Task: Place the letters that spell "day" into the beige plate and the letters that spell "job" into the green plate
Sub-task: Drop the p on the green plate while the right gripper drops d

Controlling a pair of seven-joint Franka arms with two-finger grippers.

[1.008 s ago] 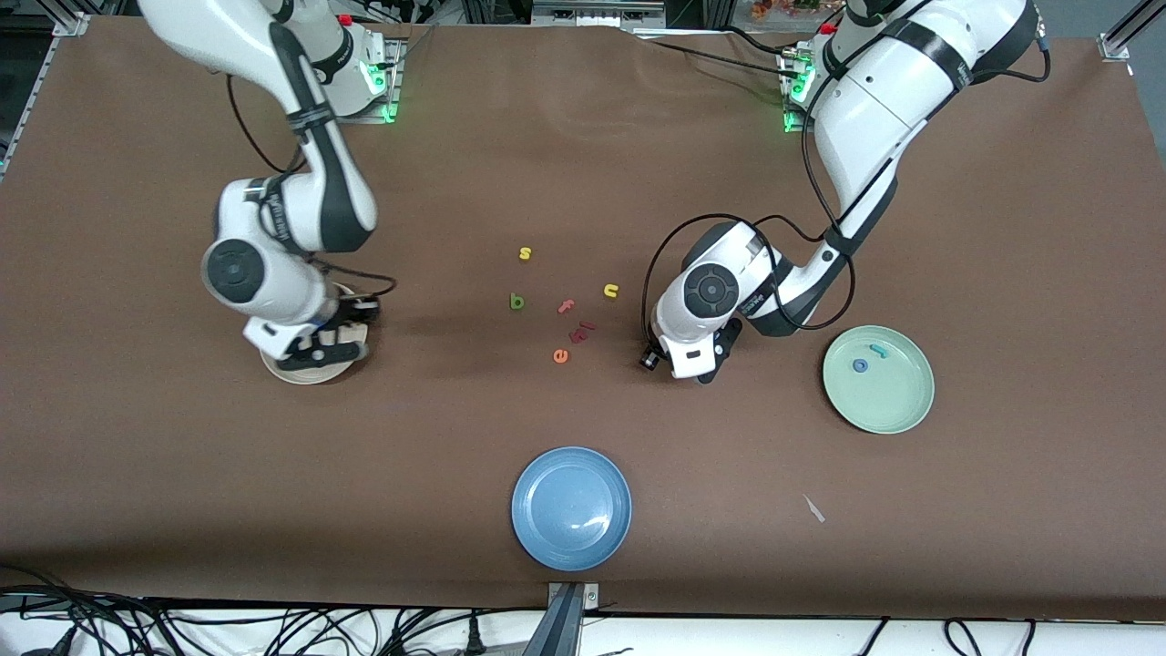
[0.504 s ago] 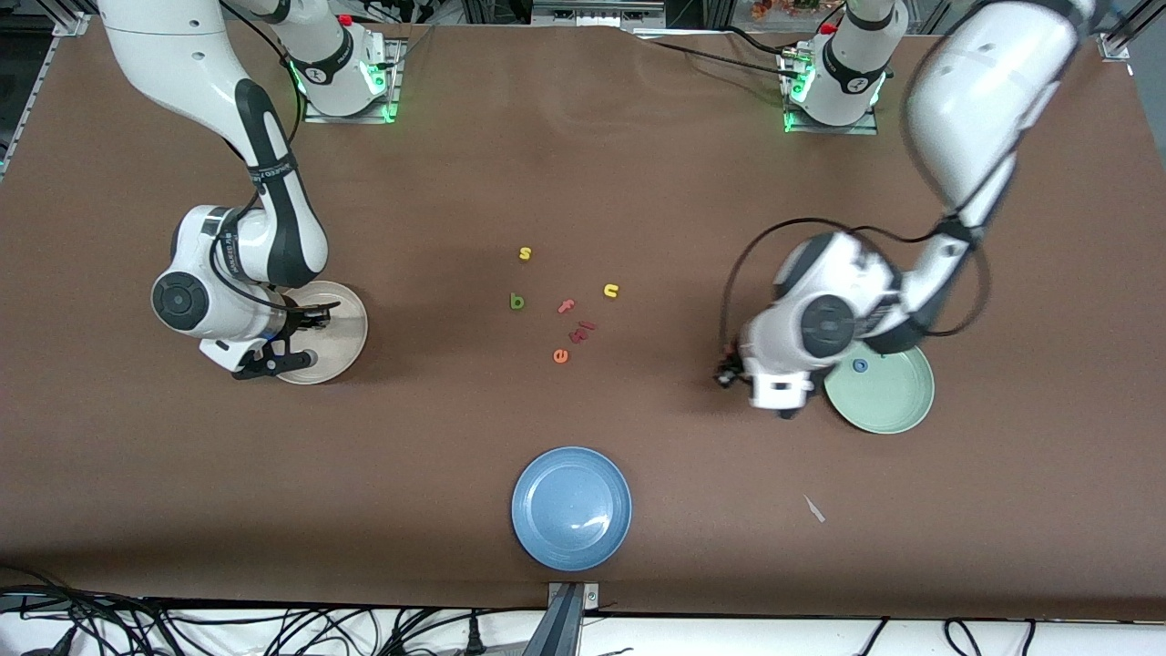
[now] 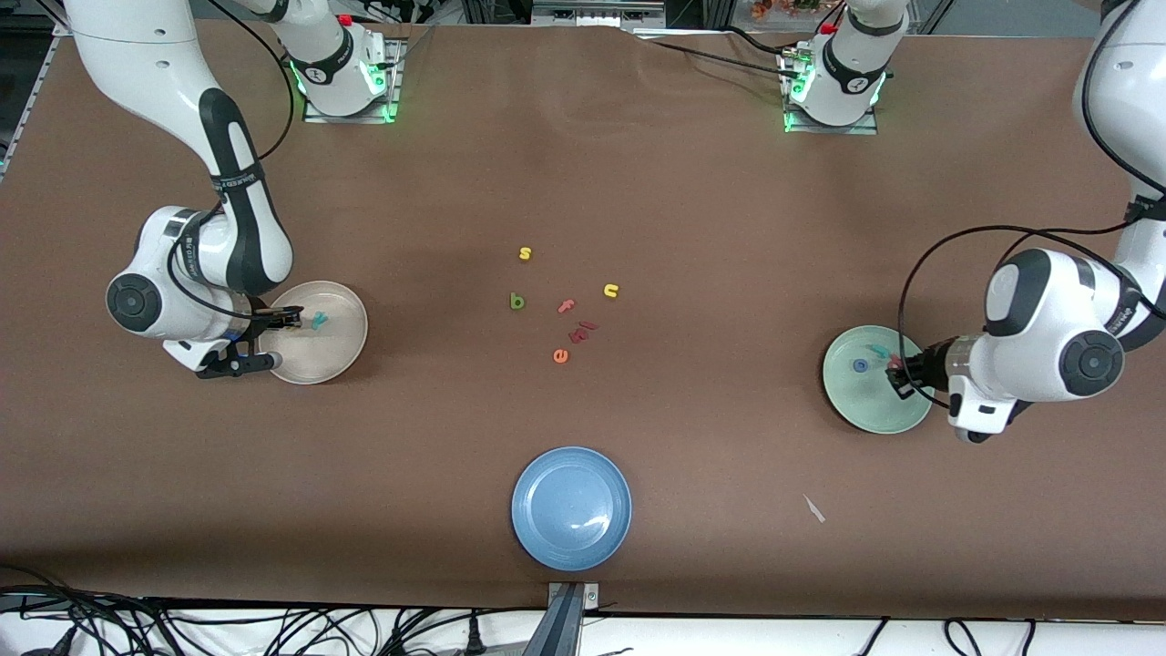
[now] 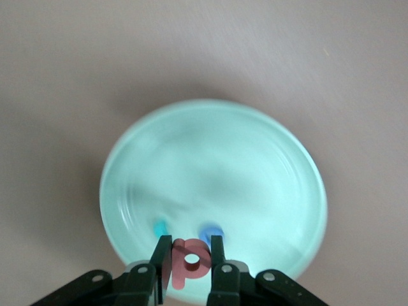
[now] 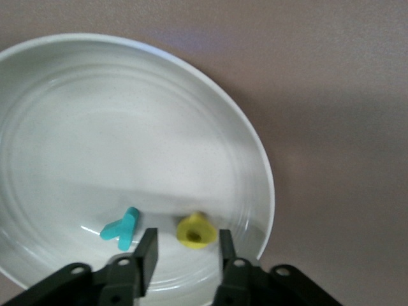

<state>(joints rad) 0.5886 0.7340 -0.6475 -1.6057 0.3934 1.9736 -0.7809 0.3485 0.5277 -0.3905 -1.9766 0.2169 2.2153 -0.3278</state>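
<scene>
Pinkish-red loop-and-stem letter (image 4: 190,262): pinched between jaws of left gripper (image 3: 897,374), over green plate (image 4: 255,159); teal "j" (image 4: 160,227) and blue "o" (image 4: 210,231) lie in plate just under fingertips. Step: last "job" drop; next calls for opening jaws.

Right gripper (image 5: 185,250) over beige plate (image 5: 76,115), jaws apart, holding nothing; yellow letter (image 5: 194,231) between tips, teal "y" (image 5: 122,228) just beside. Dark green letter (image 3: 516,301) left on table.

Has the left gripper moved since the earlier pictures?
Yes. The left gripper, shut on the pinkish-red letter, has moved from near the loose letters to over the green plate.
</scene>
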